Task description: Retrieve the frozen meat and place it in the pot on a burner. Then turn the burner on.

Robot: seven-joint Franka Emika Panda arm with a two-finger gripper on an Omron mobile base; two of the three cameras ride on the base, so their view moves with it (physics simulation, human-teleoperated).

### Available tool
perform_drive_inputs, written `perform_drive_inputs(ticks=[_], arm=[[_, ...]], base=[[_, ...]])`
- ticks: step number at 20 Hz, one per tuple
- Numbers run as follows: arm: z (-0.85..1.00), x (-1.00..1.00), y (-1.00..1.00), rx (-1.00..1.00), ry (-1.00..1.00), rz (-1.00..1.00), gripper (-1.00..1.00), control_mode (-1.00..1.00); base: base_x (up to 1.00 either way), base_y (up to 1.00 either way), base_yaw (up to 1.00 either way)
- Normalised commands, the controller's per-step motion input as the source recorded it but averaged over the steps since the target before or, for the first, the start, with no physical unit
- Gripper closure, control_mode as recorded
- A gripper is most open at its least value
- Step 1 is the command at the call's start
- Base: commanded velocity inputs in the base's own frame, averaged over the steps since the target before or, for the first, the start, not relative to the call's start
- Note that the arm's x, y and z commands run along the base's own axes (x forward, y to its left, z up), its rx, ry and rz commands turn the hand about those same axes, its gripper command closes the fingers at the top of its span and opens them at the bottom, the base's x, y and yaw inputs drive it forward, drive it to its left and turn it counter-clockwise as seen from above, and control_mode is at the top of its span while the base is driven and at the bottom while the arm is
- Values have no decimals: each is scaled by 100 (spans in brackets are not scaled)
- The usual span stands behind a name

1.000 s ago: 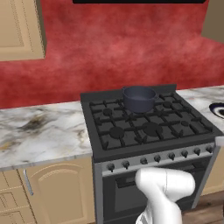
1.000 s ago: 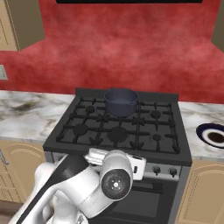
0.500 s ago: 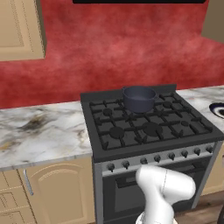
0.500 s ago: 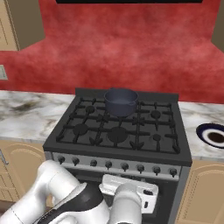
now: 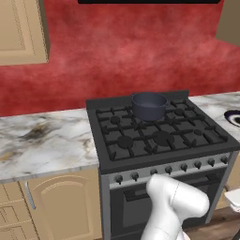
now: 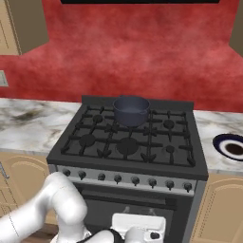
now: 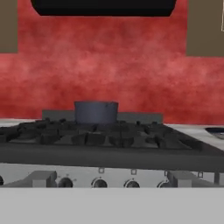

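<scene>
Since a moment ago the arm (image 5: pixel 176 206) has folded lower in front of the oven, its hand now level with the knobs (image 7: pixel 99 183). Whether the claw is spread or clenched, I cannot tell. Upright, mouth up, the pot (image 5: pixel 149 106) sits on the rear middle burner of the stove (image 6: pixel 156 163), a plate (image 6: pixel 231 147) on the counter right.
</scene>
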Motion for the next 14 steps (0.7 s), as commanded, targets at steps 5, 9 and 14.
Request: perform_drive_inputs(ticks=[5,9,14], arm=[[-38,46,0,1,1,1,-100,-100],[-62,61,0,0,21,1,-100,-100],[-59,19,0,-1,3,0,-100,-100]], base=[[0,0,0],[0,0,0],[0,0,0]])
